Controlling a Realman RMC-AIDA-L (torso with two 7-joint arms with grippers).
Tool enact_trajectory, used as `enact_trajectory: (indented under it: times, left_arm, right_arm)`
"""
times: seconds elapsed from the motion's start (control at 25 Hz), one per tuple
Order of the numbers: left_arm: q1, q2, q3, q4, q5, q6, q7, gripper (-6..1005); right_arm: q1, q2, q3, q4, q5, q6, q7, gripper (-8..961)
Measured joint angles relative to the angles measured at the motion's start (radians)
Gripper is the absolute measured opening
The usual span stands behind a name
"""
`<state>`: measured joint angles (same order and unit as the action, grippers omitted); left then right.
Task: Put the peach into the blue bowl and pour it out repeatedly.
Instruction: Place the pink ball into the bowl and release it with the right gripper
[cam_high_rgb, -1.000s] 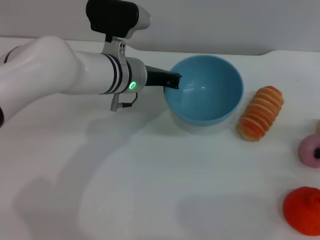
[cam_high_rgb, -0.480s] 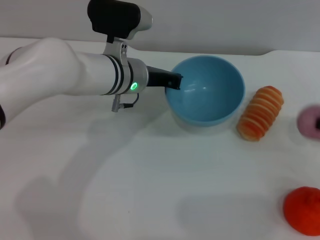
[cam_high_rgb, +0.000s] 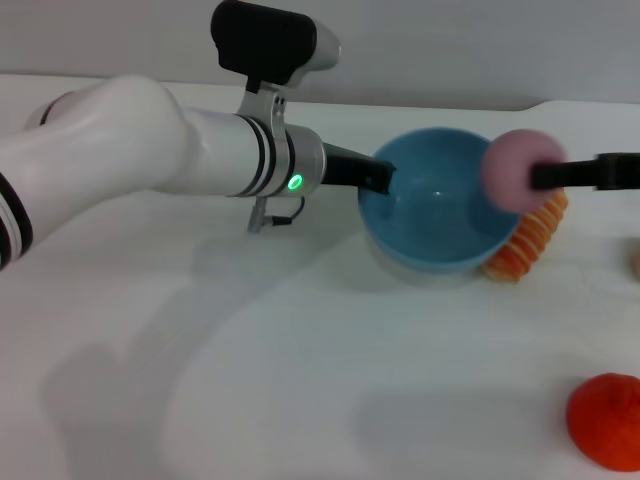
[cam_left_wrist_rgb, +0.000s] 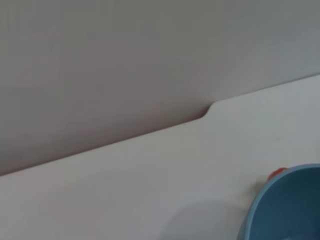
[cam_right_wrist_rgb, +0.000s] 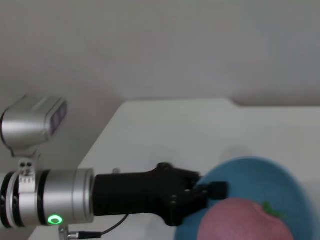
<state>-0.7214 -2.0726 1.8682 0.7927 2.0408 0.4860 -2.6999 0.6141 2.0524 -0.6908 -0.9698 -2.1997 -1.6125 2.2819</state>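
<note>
Left claw (cam_high_rgb: 378, 178): clamped on the left rim of the blue bowl (cam_high_rgb: 440, 215), which sits toward the far edge of the desk (cam_high_rgb: 300, 370), right of its middle.
Peach (cam_high_rgb: 517, 168): in the air above the bowl's right rim, not yet inside it.
Right claw (cam_high_rgb: 548, 176): clamped on the peach from the right, reaching in level from the desk's right edge.
Bystanders: an orange ridged piece (cam_high_rgb: 530, 238) lies just beside the bowl's right side; a red-orange fruit (cam_high_rgb: 606, 420) sits at the near right corner.
Risk, release point: the peach hangs over the rim, not over the hollow; let go here, it could strike the edge and bounce out toward the ridged piece.
Risk, bowl grip: the left claw pinches only a thin lip, so a knock from the right arm may twist the bowl loose.
Head view alone: both arms, the two spare fruits, the peach's place against the rim.
Right wrist view alone: the peach's green leaf mark and the left claw's black fingers (cam_right_wrist_rgb: 200, 192) straddling the rim.
Left wrist view: only a sliver of bowl and the desk's far edge.
</note>
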Motion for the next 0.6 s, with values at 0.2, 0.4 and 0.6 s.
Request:
enact_trajectory:
  times: [0.2,0.4,0.6]
  left_arm:
    - [-0.003,-0.001,0.021,0.000,-0.013,-0.004,0.000,0]
    - [-0.003,0.000,0.022,0.000,-0.022,-0.003,0.000,-1]
    - [-0.001,0.002,0.020,0.000,-0.022,-0.004,0.000,0]
  right_arm:
    - [0.051,0.005,-0.112,0.085,-0.008,0.112,-0.007,133]
    - [0.055,0.015,-0.190,0.118,-0.002,0.208,-0.031,164]
    - [0.038,0.016,-0.191,0.123,0.049,0.219,-0.106,195]
